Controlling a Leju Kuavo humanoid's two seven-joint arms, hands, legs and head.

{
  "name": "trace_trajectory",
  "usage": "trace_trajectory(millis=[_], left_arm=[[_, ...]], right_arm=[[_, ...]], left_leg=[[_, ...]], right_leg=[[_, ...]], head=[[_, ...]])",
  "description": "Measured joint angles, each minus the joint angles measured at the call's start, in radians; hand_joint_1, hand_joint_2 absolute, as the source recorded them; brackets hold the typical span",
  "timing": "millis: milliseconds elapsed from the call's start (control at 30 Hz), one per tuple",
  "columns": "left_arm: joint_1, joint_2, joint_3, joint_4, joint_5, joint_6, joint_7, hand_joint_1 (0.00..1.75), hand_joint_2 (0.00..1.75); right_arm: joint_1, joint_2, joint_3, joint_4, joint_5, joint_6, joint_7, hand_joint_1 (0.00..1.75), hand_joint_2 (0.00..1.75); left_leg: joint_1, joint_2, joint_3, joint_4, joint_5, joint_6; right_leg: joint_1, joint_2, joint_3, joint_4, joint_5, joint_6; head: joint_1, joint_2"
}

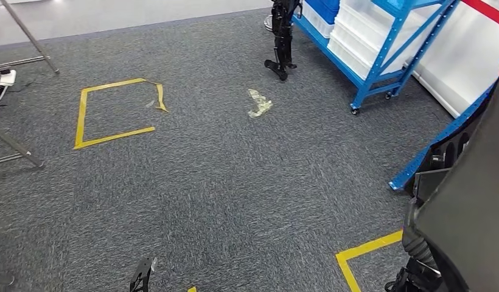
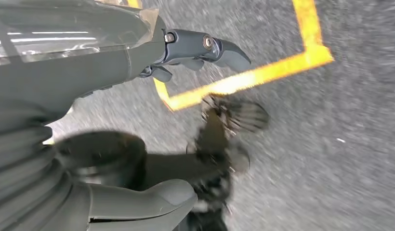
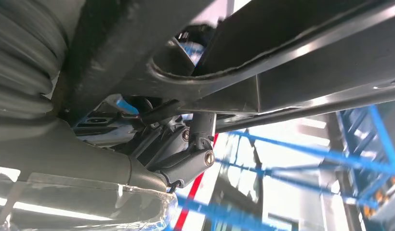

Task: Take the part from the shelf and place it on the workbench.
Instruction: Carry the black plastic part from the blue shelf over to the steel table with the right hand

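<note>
My right hand [image 3: 186, 154] has its fingers closed up against the underside of a large dark part [image 3: 282, 53], a long flat-sided metal piece with a round hole near one end, so I judge the pick from the blue shelf [image 1: 381, 55] is done and I am carrying the part. In the head view the part [image 1: 472, 201] fills the lower right, held high at my right side, with the shelf behind it and grey carpet [image 1: 235, 182] marked with yellow tape squares [image 1: 83, 115] ahead. No workbench is before me, so the walk to it and the placing are left, as I judge it. The part's long axis seems to run away from my wrist and forward past my fingers, rising a little; its far end is cut off. My left hand [image 2: 195, 53] hangs over the floor, fingers apart, holding nothing.
</note>
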Motion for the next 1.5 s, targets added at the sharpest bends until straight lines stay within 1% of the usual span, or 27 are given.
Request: trace_trajectory(millis=[67,100,167,233,300,367,400,433,467,533,600,667,733,800,867,900,933,967,1033,1100,1167,1200,1267,1333,1400,1433,1500], left_arm=[[-0.017,-0.008,0.0,0.0,0.006,-0.004,0.001,0.0,1.75],[-0.022,-0.01,0.001,0.001,0.01,-0.008,0.001,0.0,1.75],[-0.029,-0.01,0.003,0.003,0.02,-0.021,-0.001,0.0,1.75],[-0.04,-0.015,0.004,0.006,0.029,-0.032,-0.002,0.0,1.75],[-0.055,-0.024,0.006,0.009,0.04,-0.035,-0.004,0.0,1.75],[-0.064,-0.034,0.011,0.014,0.053,-0.033,-0.008,0.0,1.75],[-0.064,-0.039,0.015,0.017,0.058,-0.031,-0.009,0.0,1.75],[-0.064,-0.042,0.018,0.019,0.06,-0.029,-0.01,0.0,1.75],[-0.064,-0.045,0.021,0.021,0.062,-0.027,-0.012,0.0,1.75],[-0.064,-0.048,0.026,0.022,0.063,-0.031,-0.022,0.0,1.75],[-0.057,-0.05,0.028,0.022,0.067,-0.041,-0.038,0.0,1.75],[-0.041,-0.048,0.029,0.022,0.072,-0.044,-0.048,0.0,1.75],[-0.028,-0.046,0.03,0.021,0.079,-0.036,-0.056,0.0,1.75],[-0.024,-0.048,0.033,0.02,0.091,-0.022,-0.068,0.0,1.75],[-0.021,-0.052,0.039,0.019,0.102,-0.013,-0.076,0.0,1.75],[-0.018,-0.054,0.043,0.019,0.104,-0.01,-0.078,0.0,1.75],[-0.015,-0.055,0.046,0.019,0.107,-0.008,-0.078,0.0,1.75],[-0.012,-0.056,0.049,0.019,0.109,-0.006,-0.079,0.0,1.75],[-0.008,-0.058,0.052,0.019,0.114,-0.01,-0.078,0.0,1.75],[0.002,-0.058,0.054,0.017,0.116,-0.033,-0.076,0.0,1.75],[0.026,-0.05,0.054,0.013,0.123,-0.067,-0.077,0.0,1.75],[0.041,-0.043,0.055,0.009,0.129,-0.079,-0.076,0.0,1.75],[0.064,-0.032,0.055,-0.007,0.141,-0.092,-0.07,0.0,1.75],[0.074,-0.024,0.057,-0.033,0.153,-0.086,-0.058,0.0,1.75],[0.079,-0.017,0.06,-0.058,0.163,-0.072,-0.043,0.0,1.75],[0.082,-0.015,0.061,-0.069,0.166,-0.067,-0.037,0.0,1.75],[0.087,-0.011,0.062,-0.087,0.171,-0.059,-0.029,0.0,1.75]], right_arm=[[-0.012,0.001,0.003,0.004,0.0,0.0,0.0,1.75,1.75],[-0.016,0.001,0.004,0.006,-0.001,0.001,0.0,1.75,1.75],[-0.025,0.0,0.007,0.01,-0.004,0.002,0.0,1.75,1.75],[-0.032,0.0,0.014,0.016,-0.007,0.004,-0.001,1.75,1.75],[-0.035,0.0,0.019,0.02,-0.01,0.003,-0.003,1.75,1.75],[-0.036,-0.001,0.02,0.026,-0.014,0.0,-0.004,1.75,1.75],[-0.037,-0.001,0.021,0.029,-0.016,-0.001,-0.004,1.75,1.75],[-0.037,-0.001,0.022,0.032,-0.017,-0.001,-0.004,1.75,1.75],[-0.037,-0.001,0.024,0.034,-0.018,-0.002,-0.004,1.75,1.75],[-0.037,-0.002,0.025,0.038,-0.019,-0.004,-0.004,1.75,1.75],[-0.037,-0.002,0.026,0.038,-0.017,-0.005,-0.005,1.75,1.75],[-0.036,-0.002,0.026,0.038,-0.015,-0.003,-0.006,1.75,1.75],[-0.036,-0.002,0.026,0.037,-0.013,0.0,-0.005,1.75,1.75],[-0.034,-0.002,0.026,0.036,-0.01,0.001,-0.004,1.75,1.75],[-0.03,-0.003,0.025,0.036,-0.008,0.001,-0.004,1.75,1.75],[-0.028,-0.003,0.025,0.036,-0.007,0.001,-0.004,1.75,1.75],[-0.028,-0.003,0.025,0.036,-0.007,0.001,-0.003,1.75,1.75],[-0.027,-0.003,0.025,0.036,-0.006,0.001,-0.003,1.75,1.75],[-0.026,-0.002,0.025,0.036,-0.003,0.002,-0.002,1.75,1.75],[-0.023,-0.002,0.024,0.034,0.001,0.002,0.0,1.75,1.75],[-0.018,-0.001,0.022,0.032,0.002,0.011,0.001,1.75,1.75],[-0.016,0.0,0.02,0.03,0.002,0.018,0.001,1.75,1.75],[-0.012,0.004,0.015,0.024,0.005,0.038,0.002,1.75,1.75],[-0.008,0.009,0.009,0.019,0.01,0.055,0.003,1.75,1.75],[-0.006,0.015,0.002,0.018,0.014,0.068,0.004,1.75,1.75],[-0.006,0.017,0.001,0.018,0.015,0.073,0.005,1.75,1.75],[-0.008,0.021,0.0,0.018,0.016,0.082,0.007,1.75,1.75]], left_leg=[[-0.001,-0.025,-0.002,0.001,0.001,-0.005],[0.0,-0.035,-0.006,0.001,0.003,-0.01],[0.001,-0.048,-0.012,0.001,0.007,-0.02],[-0.002,0.004,-0.027,0.03,-0.013,-0.028],[-0.001,0.077,-0.078,0.129,-0.069,-0.036],[0.008,0.098,-0.141,0.246,-0.114,-0.047],[0.013,0.101,-0.156,0.269,-0.113,-0.053],[0.019,0.107,-0.149,0.252,-0.094,-0.057],[0.024,0.118,-0.123,0.201,-0.063,-0.061],[0.026,0.162,-0.05,0.069,-0.01,-0.065],[0.02,0.183,-0.018,0.011,0.001,-0.057],[0.012,0.157,-0.018,0.008,0.0,-0.041],[0.011,0.132,-0.015,0.003,0.003,-0.025],[0.012,0.107,-0.014,0.001,0.005,-0.011],[0.011,0.078,-0.014,0.001,0.005,-0.005],[0.01,0.062,-0.014,0.001,0.005,-0.005],[0.009,0.046,-0.014,0.001,0.006,-0.004],[0.008,0.03,-0.013,0.001,0.006,-0.005],[0.007,0.0,-0.012,0.003,0.008,-0.008],[0.005,-0.024,-0.015,0.003,0.011,-0.017],[0.005,-0.043,-0.019,-0.002,0.016,-0.029],[0.006,-0.041,-0.022,-0.001,0.014,-0.034],[0.003,0.008,-0.041,0.038,-0.015,-0.042],[0.003,0.075,-0.096,0.153,-0.081,-0.049],[0.008,0.098,-0.148,0.261,-0.122,-0.056],[0.01,0.102,-0.15,0.268,-0.117,-0.058],[0.013,0.124,-0.096,0.175,-0.064,-0.06]], right_leg=[[0.003,0.039,0.045,-0.103,0.045,-0.005],[0.006,0.047,0.051,-0.116,0.051,-0.01],[0.005,0.025,0.055,-0.121,0.057,-0.021],[-0.001,-0.002,0.062,-0.132,0.062,-0.034],[-0.001,-0.035,0.069,-0.138,0.062,-0.046],[0.001,-0.067,0.07,-0.138,0.059,-0.051],[0.0,-0.082,0.07,-0.138,0.057,-0.051],[-0.001,-0.096,0.071,-0.138,0.055,-0.049],[-0.003,-0.109,0.073,-0.137,0.052,-0.045],[0.001,-0.132,0.08,-0.134,0.042,-0.033],[0.009,-0.151,0.087,-0.132,0.034,-0.02],[0.011,-0.168,0.093,-0.133,0.028,-0.009],[0.004,-0.136,0.084,-0.108,0.008,-0.002],[-0.003,-0.073,0.034,-0.003,-0.04,-0.005],[-0.003,-0.046,-0.039,0.138,-0.088,-0.009],[-0.002,-0.043,-0.062,0.174,-0.093,-0.006],[-0.001,-0.04,-0.065,0.169,-0.082,0.0],[-0.002,-0.035,-0.049,0.122,-0.056,0.008],[-0.004,0.005,0.014,-0.024,0.006,0.016],[-0.004,0.035,0.055,-0.108,0.036,0.008],[0.0,0.022,0.061,-0.116,0.04,-0.008],[-0.003,0.011,0.063,-0.119,0.044,-0.014],[-0.009,-0.013,0.067,-0.128,0.049,-0.032],[-0.005,-0.044,0.068,-0.13,0.048,-0.046],[0.0,-0.077,0.068,-0.13,0.046,-0.05],[0.0,-0.093,0.069,-0.13,0.045,-0.051],[0.0,-0.121,0.071,-0.13,0.042,-0.049]], head=[[0.0,0.0],[0.0,0.0],[0.0,0.0],[-0.004,0.0],[-0.008,0.0],[-0.01,0.0],[-0.01,0.0],[-0.01,0.0],[-0.01,0.0],[-0.011,0.0],[-0.006,0.0],[-0.001,0.0],[0.001,0.0],[0.005,0.0],[0.007,0.0],[0.007,0.0],[0.007,0.0],[0.007,0.0],[0.007,0.0],[0.007,0.0],[0.007,0.0],[0.006,0.0],[0.003,0.0],[-0.001,0.0],[-0.001,0.0],[-0.002,0.0],[-0.002,0.0]])
